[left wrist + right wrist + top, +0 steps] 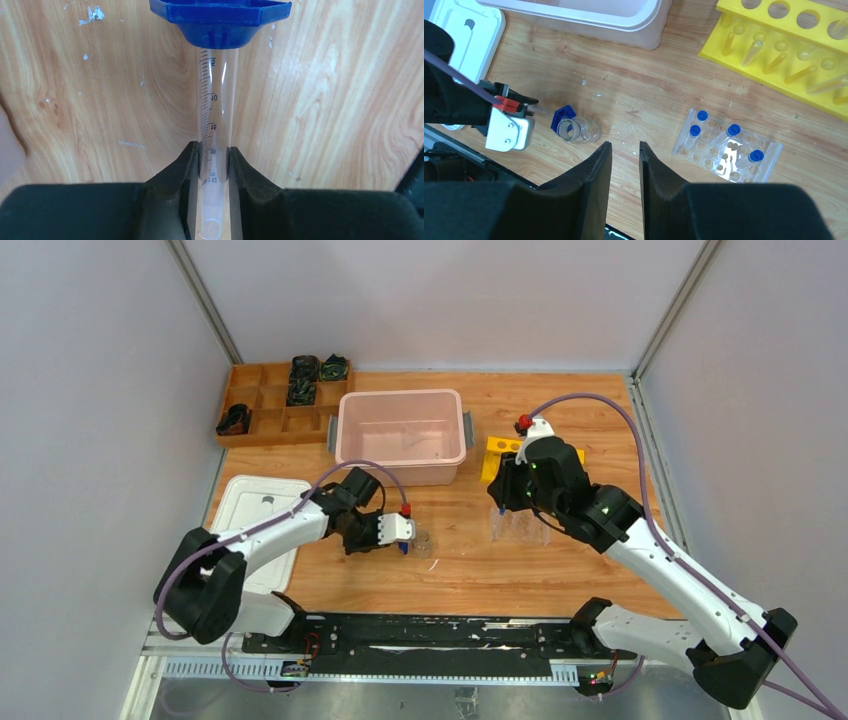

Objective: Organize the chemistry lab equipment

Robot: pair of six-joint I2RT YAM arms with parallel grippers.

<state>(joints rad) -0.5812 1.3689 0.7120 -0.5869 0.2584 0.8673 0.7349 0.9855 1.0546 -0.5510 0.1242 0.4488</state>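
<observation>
L gripper: clamped on graduated cylinder near its open end; blue foot points away from wrist.
Cylinder pos: held sideways, low over table, front-centre. Foot is just beside small clear beaker. Touching the table or not: can't tell.
R gripper: fingers a narrow gap apart, nothing btwn them; hangs above clear tube rack.
Done: 4 blue-capped tubes stand in the clear rack. Several clear tubes sit in yellow rack behind it.
Left to do: cylinder is in hand w/ no home yet; beaker loose on table.
Containers: pink bin & wooden divided tray at back, white lid at left. Tray holds dark items, not lab glass afaict.
Funnel, triangle: not seen in any view.
Est. progress: prob. mid-task, w/ tubes racked and bigger glassware still to place.
</observation>
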